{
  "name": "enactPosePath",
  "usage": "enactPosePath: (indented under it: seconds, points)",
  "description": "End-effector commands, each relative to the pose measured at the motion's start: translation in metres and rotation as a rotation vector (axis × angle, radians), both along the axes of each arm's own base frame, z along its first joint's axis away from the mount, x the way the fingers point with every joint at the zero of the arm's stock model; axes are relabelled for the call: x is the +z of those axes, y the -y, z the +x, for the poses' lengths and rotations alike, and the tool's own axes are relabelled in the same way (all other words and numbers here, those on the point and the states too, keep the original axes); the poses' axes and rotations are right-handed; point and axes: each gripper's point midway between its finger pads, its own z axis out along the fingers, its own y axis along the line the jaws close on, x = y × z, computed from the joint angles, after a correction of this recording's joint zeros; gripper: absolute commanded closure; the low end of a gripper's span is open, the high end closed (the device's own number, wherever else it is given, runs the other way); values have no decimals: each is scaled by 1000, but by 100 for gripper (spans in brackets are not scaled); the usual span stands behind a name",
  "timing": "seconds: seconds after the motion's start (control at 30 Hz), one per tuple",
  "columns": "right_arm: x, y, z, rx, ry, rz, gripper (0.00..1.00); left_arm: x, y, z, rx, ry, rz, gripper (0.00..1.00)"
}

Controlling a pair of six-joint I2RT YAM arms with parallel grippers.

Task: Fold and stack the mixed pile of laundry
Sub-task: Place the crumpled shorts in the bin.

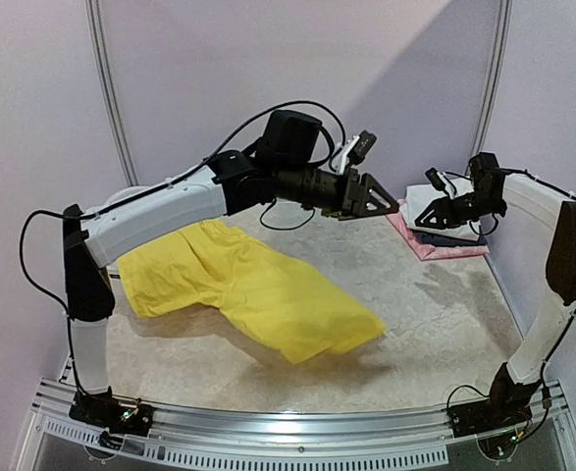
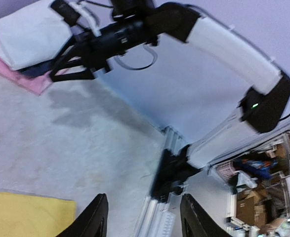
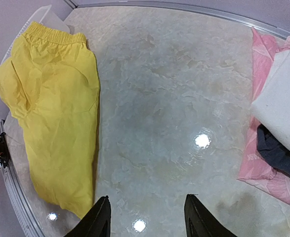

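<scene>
**Top external.** The left gripper [image 1: 371,201] is hanging above the pale marbled tabletop [image 1: 435,324], fingers spread and carrying nothing. The bright yellow elastic-waist shorts [image 1: 258,289] are lying spread out and unfolded, below and behind this gripper, back toward its arm's base. The right gripper [image 1: 437,211] is hovering just beside a stack, a white folded cloth [image 1: 417,204] resting on a pink folded cloth [image 1: 445,247]. The two grippers are facing each other, near but not touching.

**Left wrist.** The fingers are standing apart with only tabletop between them. One corner of the shorts is showing just outside the left finger. The stack is sitting well ahead, under the right arm.

**Right wrist.** The jaws are parted and empty. The shorts are lying well off to the left of the fingers, waistband at the far end. The stack is lying close on the right, a dark blue-grey cloth [image 3: 278,153] poking out between the white and pink layers.

**Judgement.** The shorts are waiting to be folded and the stack is partly built.

**Risks.**
- A pinch on one layer could drag the shorts across the smooth top rather than lift them.
- The right gripper is working so close to the stack that a sideways move could snag and spill it.
- With both arms reaching to mid-table, their paths could cross.
</scene>
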Motion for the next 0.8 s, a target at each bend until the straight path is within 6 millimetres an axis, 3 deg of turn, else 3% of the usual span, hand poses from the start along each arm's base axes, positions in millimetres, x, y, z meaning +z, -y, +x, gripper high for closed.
enactPosePath:
  seconds: [0.0,0.03,0.13,0.2,0.27,0.33,0.47,0.63,0.7,0.77]
  points:
    - [2,10,-1,-13,20,-51,48,9,-85,33,239,218,253,45]
    - [4,9,-2,-7,29,-57,48,-5,-110,48,312,219,356,43]
    - [0,-26,-12,86,31,-75,47,-59,-198,99,554,233,712,42]
    - [-5,-44,-18,134,24,-88,47,-91,-235,113,609,252,879,41]
    - [-12,-58,-22,174,11,-105,46,-130,-255,119,614,219,989,39]
    - [-15,-71,-26,212,0,-113,46,-166,-260,128,612,191,1047,38]
    - [-24,-97,-32,281,-27,-102,45,-213,-253,146,620,160,1095,37]
    - [-45,-143,-54,400,-118,-93,44,-251,-203,150,557,-3,889,37]
    - [-53,-150,-57,409,-159,-58,43,-265,-182,147,545,-87,783,36]
    - [-54,-150,-56,394,-171,-60,43,-279,-169,145,546,-153,739,17]
